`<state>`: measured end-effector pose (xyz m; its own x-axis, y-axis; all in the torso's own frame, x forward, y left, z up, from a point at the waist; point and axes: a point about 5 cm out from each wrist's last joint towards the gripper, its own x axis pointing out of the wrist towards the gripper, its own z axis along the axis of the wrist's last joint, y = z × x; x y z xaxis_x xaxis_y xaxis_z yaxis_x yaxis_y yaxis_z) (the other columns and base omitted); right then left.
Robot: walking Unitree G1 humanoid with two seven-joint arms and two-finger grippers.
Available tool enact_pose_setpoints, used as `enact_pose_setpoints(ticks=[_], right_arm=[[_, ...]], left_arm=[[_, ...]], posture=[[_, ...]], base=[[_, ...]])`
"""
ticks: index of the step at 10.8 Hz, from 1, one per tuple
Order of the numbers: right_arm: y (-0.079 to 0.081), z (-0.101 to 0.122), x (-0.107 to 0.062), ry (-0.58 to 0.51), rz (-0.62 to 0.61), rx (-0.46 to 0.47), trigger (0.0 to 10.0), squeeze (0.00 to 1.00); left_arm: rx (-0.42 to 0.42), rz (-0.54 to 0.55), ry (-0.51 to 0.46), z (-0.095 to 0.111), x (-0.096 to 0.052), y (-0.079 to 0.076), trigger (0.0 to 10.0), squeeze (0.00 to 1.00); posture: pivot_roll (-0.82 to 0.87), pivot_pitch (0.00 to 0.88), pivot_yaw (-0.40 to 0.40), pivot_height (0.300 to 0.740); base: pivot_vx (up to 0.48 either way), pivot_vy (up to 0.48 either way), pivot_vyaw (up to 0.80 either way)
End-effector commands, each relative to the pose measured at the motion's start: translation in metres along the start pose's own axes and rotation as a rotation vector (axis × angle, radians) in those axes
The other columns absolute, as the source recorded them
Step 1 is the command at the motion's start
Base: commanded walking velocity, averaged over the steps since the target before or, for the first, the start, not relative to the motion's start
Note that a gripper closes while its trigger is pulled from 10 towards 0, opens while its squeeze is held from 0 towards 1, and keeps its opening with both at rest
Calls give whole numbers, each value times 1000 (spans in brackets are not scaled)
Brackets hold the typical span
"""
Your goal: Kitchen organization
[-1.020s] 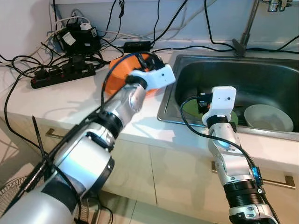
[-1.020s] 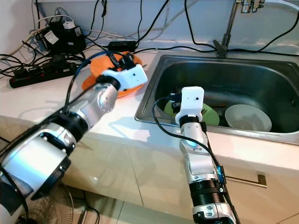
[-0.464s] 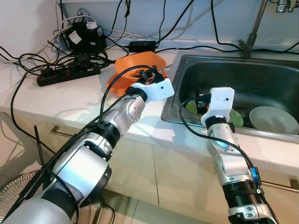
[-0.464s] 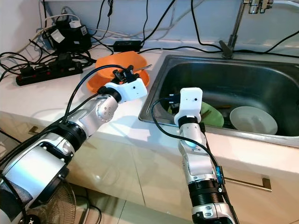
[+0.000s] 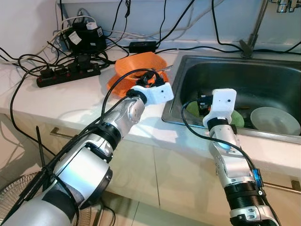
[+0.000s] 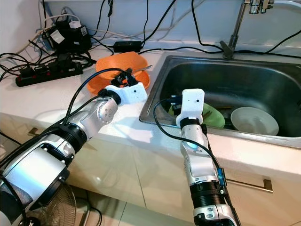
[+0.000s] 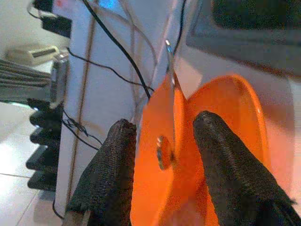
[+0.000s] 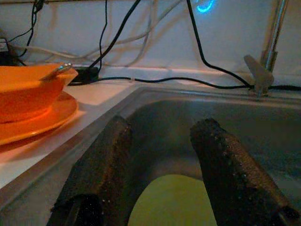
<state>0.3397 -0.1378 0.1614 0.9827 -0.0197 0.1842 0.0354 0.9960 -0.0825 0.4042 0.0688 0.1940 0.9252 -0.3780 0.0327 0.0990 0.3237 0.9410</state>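
The left gripper, jaws apart, straddles the rim of the orange bowl, which sits on an orange plate on the table just left of the sink. A spoon leans in the bowl. The right gripper, jaws apart and empty, hangs inside the sink's near edge above a green plate, with a white bowl beside it.

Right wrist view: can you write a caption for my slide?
Open right gripper hovers above a green plate in the sink, beside orange dishes.

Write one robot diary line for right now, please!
left gripper: open by orange bowl on orange plate | right gripper: open over green plate in sink
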Motion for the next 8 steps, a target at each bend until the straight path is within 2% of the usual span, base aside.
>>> enact_pose_setpoints(ticks=[1,4,8], right_arm=[[2,3,1,-11,3,1,10000,0],[0,3,2,-14,-7,-1,10000,0],[-1,3,2,-13,-11,-2,10000,0]], left_arm=[[35,-13,35,-6,1,5,10000,0],[45,-21,93,-11,2,8,10000,0],[12,-14,100,-7,4,10,10000,0]], posture=[[-8,14,123,740],[-18,17,128,740],[-20,16,129,740]], base=[[0,0,0],[0,0,0],[0,0,0]])
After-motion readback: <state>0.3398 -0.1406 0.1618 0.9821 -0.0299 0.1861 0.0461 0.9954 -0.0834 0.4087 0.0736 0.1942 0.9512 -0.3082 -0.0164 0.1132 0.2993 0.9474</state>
